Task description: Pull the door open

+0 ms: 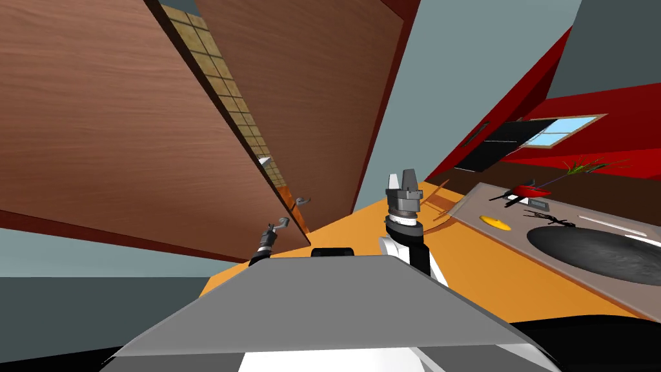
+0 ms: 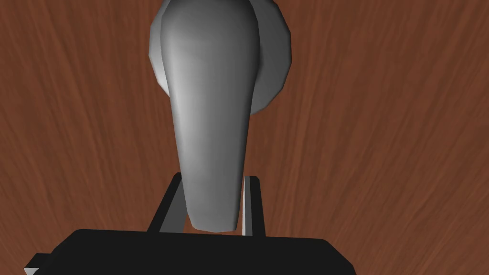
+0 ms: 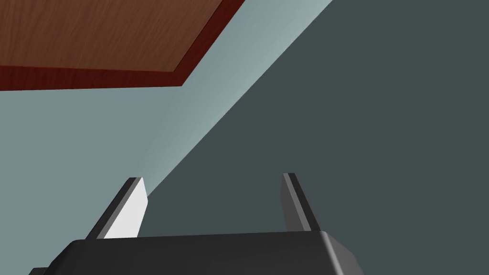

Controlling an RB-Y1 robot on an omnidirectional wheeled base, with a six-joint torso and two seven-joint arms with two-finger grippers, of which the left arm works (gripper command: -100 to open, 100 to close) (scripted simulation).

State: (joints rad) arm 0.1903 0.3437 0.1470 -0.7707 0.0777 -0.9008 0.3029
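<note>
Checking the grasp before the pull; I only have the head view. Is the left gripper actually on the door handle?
Observer: Yes. The left wrist view shows the left gripper shut on the grey lever handle, near its free end.
Operator: Contact on both sides?
Observer: Both fingers press the lever's sides.
Operator: And the other arm?
Observer: Its wrist view shows the right gripper open, holding nothing.

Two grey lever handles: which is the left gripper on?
The nearer handle, clamped by the left gripper; the farther handle, beyond it, is untouched.
</note>
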